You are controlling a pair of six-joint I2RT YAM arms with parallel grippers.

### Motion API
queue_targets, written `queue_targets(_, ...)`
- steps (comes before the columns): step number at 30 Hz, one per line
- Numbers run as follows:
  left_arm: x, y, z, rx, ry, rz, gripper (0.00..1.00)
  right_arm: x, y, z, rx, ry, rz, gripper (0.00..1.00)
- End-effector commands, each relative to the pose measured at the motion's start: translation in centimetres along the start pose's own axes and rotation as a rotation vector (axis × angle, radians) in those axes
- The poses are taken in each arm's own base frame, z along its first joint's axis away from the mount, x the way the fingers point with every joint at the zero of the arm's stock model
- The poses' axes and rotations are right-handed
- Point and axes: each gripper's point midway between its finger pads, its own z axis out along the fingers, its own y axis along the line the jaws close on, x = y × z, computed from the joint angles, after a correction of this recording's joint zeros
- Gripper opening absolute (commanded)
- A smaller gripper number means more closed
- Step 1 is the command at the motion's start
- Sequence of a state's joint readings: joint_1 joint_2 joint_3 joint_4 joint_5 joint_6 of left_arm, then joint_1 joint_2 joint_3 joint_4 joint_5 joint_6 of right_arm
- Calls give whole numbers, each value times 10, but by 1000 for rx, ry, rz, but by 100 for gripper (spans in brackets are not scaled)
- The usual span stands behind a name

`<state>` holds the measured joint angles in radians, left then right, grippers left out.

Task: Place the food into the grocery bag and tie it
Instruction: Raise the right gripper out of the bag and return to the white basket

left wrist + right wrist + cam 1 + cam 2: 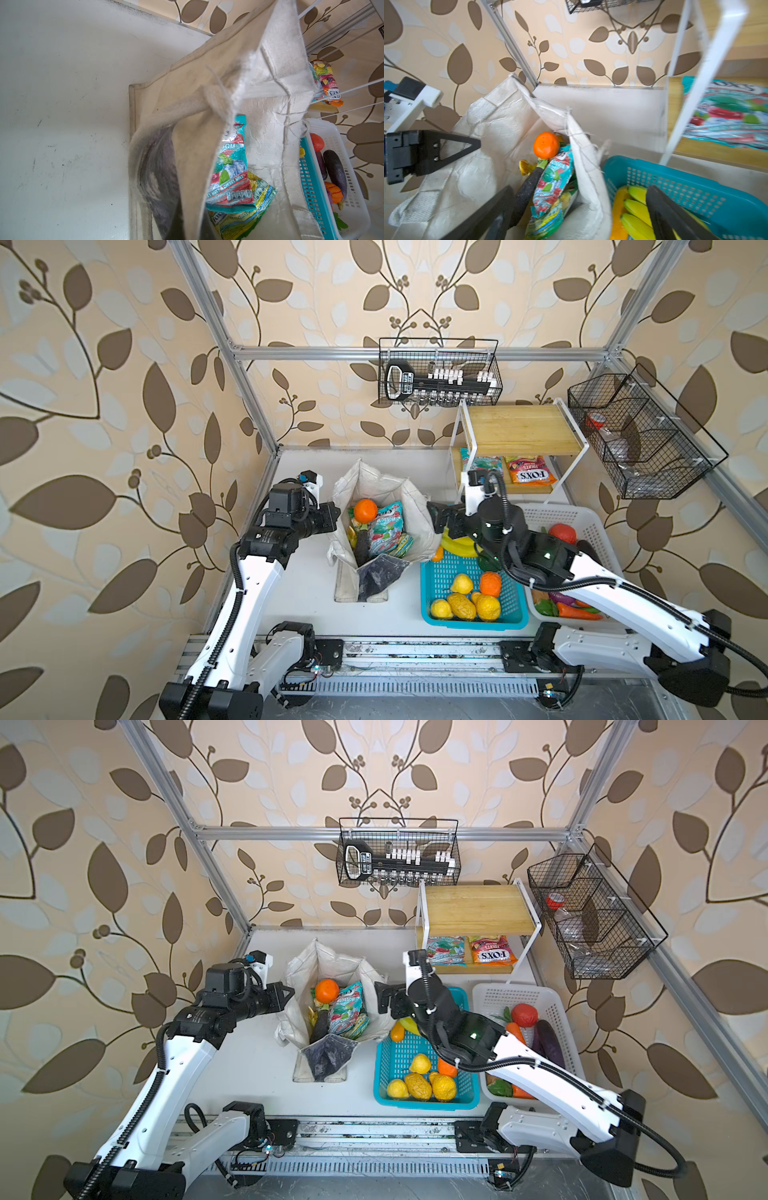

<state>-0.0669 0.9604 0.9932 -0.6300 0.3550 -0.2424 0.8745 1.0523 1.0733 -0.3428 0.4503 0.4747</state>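
The off-white grocery bag (386, 489) (332, 965) stands open mid-table. Inside lie a round orange (365, 509) (546, 145), a light-blue snack packet (384, 526) (230, 166), a green-yellow packet (245, 216) and a dark toy vegetable (527, 193). My left gripper (332, 516) (286, 994) is shut on the bag's left wall; its jaws are partly hidden in the left wrist view. My right gripper (440, 516) (579, 218) is open and straddles the bag's right wall. One finger is inside the bag, the other over the yellow banana bunch (455, 545) (637, 207). A carrot (577, 611) lies in the white basket.
The blue basket (473, 624) right of the bag holds bananas and several yellow and orange fruits. The white basket (552, 514) beyond it holds toy vegetables. A wooden shelf (519, 429) at the back right has snack packets (530, 472) under it. Wire baskets hang on the walls.
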Motion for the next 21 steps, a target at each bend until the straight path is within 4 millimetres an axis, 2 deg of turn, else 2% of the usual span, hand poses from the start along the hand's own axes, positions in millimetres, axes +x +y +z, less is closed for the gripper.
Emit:
queue_targets(1, -10, -8, -6, 13, -31, 36, 0, 10, -49, -17, 123, 24, -32, 100)
queue_targets(6, -9, -9, -6, 17, -26, 35, 0, 15, -108, -42, 226, 23, 25, 100)
queue_targets(9, -9, -8, -7, 12, -33, 37, 0, 22, -138, -50, 294, 47, 61, 100)
queue_targets(13, -9, -11, -6, 28, -27, 33, 0, 35, -169, -51, 364, 82, 114, 100)
queue_targets(18, -8, -13, -6, 42, -19, 30, 0, 53, -215, -55, 543, 143, 147, 98)
queue_targets(21, -9, -14, -6, 49, -24, 30, 0, 64, -231, -48, 591, 159, 138, 92)
